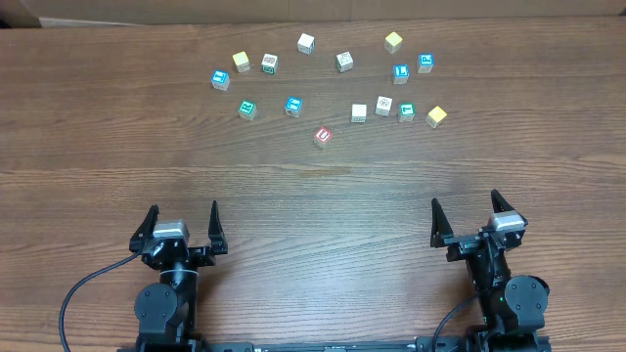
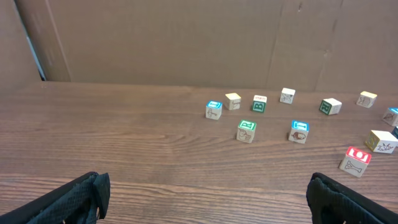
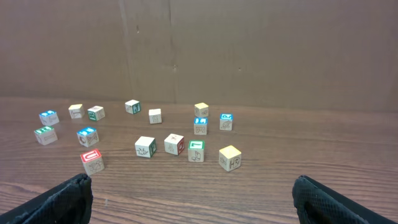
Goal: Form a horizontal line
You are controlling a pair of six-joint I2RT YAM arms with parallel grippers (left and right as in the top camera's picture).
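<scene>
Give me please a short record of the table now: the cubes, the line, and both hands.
cubes: fifteen, scattered on the far part of the table
line: not yet formed, cubes lie apart
red cube: alone, in front of the others
left hand: open, empty, away from the cubes
right hand: open, empty, away from the cubes

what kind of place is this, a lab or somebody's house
Probably a robot lab or test bench: two robot arms at a wood-grain table, a cardboard backdrop behind it, and small printed cubes scattered on top.
</scene>
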